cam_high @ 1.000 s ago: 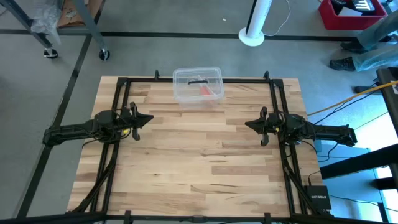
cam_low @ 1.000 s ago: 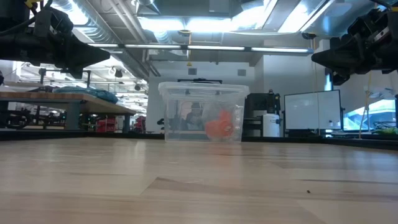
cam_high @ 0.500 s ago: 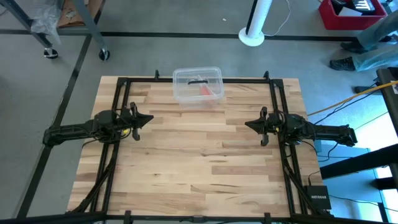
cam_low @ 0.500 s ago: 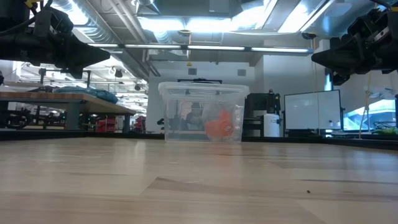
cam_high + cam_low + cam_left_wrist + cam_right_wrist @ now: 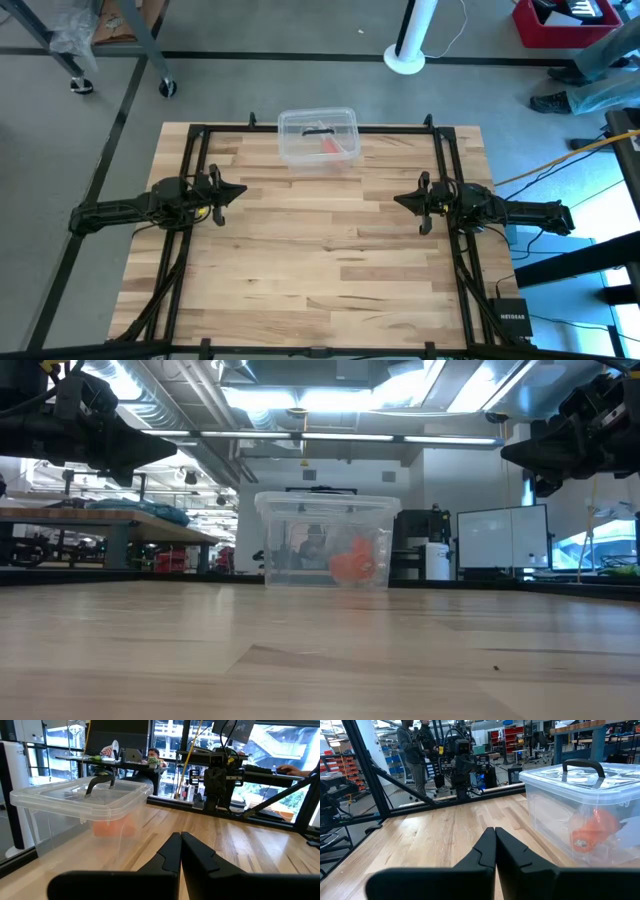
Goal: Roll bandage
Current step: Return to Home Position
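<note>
Two pincers are hanging above the worktop (image 5: 320, 270) with fingers pressed together, gripping nothing; the left pincer (image 5: 241, 189) is hovering near the left edge and the right pincer (image 5: 398, 200) near the right edge, tips facing each other; a wide stretch of bare wood is lying free between them; the bandage (image 5: 330, 146) is resting as an orange lump inside the clear lidded box (image 5: 292, 128), which is standing at the far edge, midway between the arms; beside the near right corner, a black device (image 5: 513, 322) is showing the word NETGEAR.
</note>
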